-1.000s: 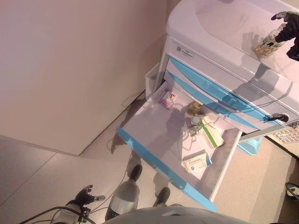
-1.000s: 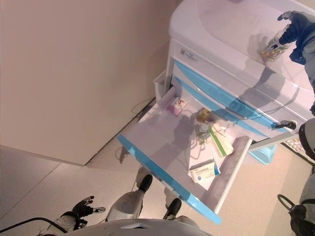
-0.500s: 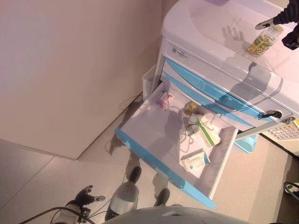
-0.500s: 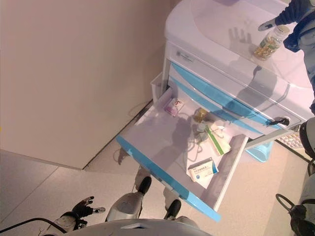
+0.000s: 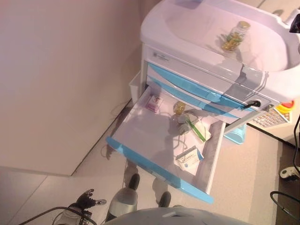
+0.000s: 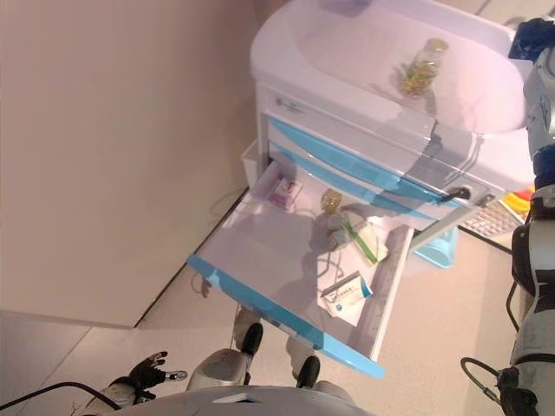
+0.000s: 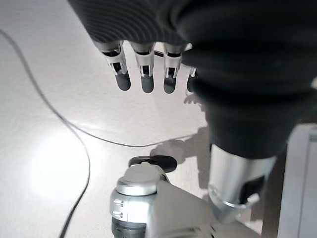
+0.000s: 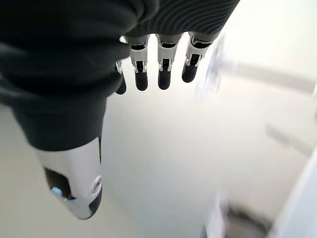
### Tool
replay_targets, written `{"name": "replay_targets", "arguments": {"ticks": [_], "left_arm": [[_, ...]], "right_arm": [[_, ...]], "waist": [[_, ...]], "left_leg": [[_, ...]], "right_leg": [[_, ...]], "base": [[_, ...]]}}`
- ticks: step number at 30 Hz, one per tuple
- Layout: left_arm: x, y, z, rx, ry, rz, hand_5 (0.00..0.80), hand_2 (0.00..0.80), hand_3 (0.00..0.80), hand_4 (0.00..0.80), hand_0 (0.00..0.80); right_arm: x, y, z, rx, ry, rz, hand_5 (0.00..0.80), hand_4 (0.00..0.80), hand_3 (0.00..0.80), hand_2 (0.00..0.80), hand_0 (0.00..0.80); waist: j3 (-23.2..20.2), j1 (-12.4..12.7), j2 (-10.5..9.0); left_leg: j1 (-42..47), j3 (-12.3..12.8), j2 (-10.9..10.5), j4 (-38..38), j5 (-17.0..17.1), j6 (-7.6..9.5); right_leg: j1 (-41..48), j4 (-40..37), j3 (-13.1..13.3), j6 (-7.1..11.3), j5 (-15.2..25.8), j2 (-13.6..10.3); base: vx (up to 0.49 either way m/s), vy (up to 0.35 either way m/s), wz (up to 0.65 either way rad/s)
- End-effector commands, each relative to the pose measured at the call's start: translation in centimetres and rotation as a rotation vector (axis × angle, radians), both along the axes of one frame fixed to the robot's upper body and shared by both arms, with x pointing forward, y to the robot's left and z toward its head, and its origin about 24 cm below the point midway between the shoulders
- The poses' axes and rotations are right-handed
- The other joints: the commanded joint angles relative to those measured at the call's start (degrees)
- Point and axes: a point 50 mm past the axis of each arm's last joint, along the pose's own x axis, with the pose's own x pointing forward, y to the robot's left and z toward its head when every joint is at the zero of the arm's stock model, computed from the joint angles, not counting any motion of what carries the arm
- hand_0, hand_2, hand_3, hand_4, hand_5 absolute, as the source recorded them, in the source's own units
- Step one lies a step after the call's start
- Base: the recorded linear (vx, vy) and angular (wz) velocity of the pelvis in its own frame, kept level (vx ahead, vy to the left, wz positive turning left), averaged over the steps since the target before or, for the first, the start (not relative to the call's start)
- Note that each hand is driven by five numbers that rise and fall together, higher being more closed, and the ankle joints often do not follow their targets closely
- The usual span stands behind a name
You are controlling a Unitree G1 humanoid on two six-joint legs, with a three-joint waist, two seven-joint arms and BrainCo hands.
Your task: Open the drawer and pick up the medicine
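Drawer open, medicine bottle standing on the cabinet top, both hands empty.

Nearest the camera, the left hand (image 5: 84,200) hangs low over the pale floor (image 5: 56,187), its fingers (image 7: 143,74) relaxed and straight around nothing. Beyond it the blue-fronted drawer (image 5: 154,161) stands pulled out of the white cabinet (image 5: 197,79), holding a white and blue box (image 5: 188,157), a green-striped packet (image 5: 196,129), a small jar (image 5: 179,107) and a pink sachet (image 5: 153,102) toward its back corner. Farther on, the medicine bottle (image 5: 234,36) of yellow capsules stands upright on the cabinet's top, apart from both hands. The right hand (image 6: 531,36) shows at the far edge, well beside the bottle, its fingers (image 8: 163,69) loosely extended and gripping nothing.
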Motion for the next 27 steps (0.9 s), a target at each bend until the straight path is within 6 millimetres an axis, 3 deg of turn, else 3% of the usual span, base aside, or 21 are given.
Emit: {"name": "replay_targets", "arguments": {"ticks": [1, 6, 12, 20, 22, 23, 27], "left_arm": [[-1.0, 0.0, -0.5, 0.026, 0.084, -0.060, 0.000, 0.000, 0.000, 0.000, 0.000], [-0.2, -0.3, -0.4, 0.023, 0.098, -0.087, 0.000, 0.000, 0.000, 0.000, 0.000], [0.8, -1.0, -0.6, 0.012, 0.098, -0.093, 0.000, 0.000, 0.000, 0.000, 0.000], [2.1, -2.5, -0.7, -0.019, 0.073, -0.109, 0.000, 0.000, 0.000, 0.000, 0.000], [2.1, -3.0, -0.8, -0.026, 0.069, -0.122, 0.000, 0.000, 0.000, 0.000, 0.000], [2.1, -3.1, -0.8, -0.028, 0.069, -0.127, 0.000, 0.000, 0.000, 0.000, 0.000], [2.4, -3.6, -0.7, -0.043, 0.051, -0.170, 0.000, 0.000, 0.000, 0.000, 0.000]], "right_arm": [[-1.7, -0.1, 1.1, 0.052, -0.186, -0.007, 0.000, 0.000, 0.000, 0.000, 0.000], [-2.5, -1.6, -3.0, 0.209, -0.234, -0.047, 0.000, 0.000, 0.000, 0.000, 0.000], [-2.6, -2.1, -11.1, 0.276, -0.046, -0.061, 0.000, 0.000, 0.000, 0.000, 0.000], [-4.5, -1.7, -24.1, 0.250, 0.461, -0.083, 0.000, 0.000, 0.000, 0.000, 0.000], [-6.1, -1.6, -27.5, 0.186, 0.606, -0.095, 0.000, 0.000, 0.000, 0.000, 0.000], [-6.5, -1.6, -28.3, 0.177, 0.639, -0.098, 0.000, 0.000, 0.000, 0.000, 0.000], [-10.7, -2.3, -34.8, 0.143, 0.947, -0.140, 0.000, 0.000, 0.000, 0.000, 0.000]], "waist": [[-4.88, -1.56, 0.90], [-5.66, -4.54, 1.91], [-6.09, -8.41, 2.83], [-5.63, -13.74, 3.40], [-5.52, -14.66, 3.45], [-5.51, -14.78, 3.46], [-4.54, -15.86, 3.63]], "left_leg": [[2.83, 0.30, -0.98, 0.07, -8.94, -0.35], [3.63, 2.59, -0.63, 0.15, -9.66, -0.17], [3.81, 5.50, 0.04, 0.07, -10.03, 0.00], [3.78, 9.57, 1.05, 0.07, -10.45, -0.16], [3.79, 10.38, 1.26, 0.07, -10.53, -0.16], [3.79, 10.55, 1.29, 0.07, -10.55, -0.15], [3.68, 11.79, 1.56, 0.07, -10.54, 0.12]], "right_leg": [[-0.24, 2.79, -0.97, 2.72, -1.22, -0.23], [-0.49, 1.96, 1.93, 2.99, -0.48, 0.03], [-1.62, 1.67, 5.28, 3.06, 0.17, 0.45], [-2.98, 1.62, 8.39, 3.02, 0.68, 1.05], [-3.26, 1.76, 8.95, 3.04, 0.65, 1.15], [-3.34, 1.80, 9.08, 3.04, 0.65, 1.16], [-4.32, 2.75, 9.86, 3.12, 0.43, 1.21]], "base": [[-0.055, -0.021, -0.28], [-0.064, -0.024, -0.32], [-0.069, -0.007, -0.35], [-0.043, 0.001, -0.24], [-0.009, 0.000, -0.25], [0.004, 0.000, -0.20], [-0.003, -0.007, -0.16]]}}
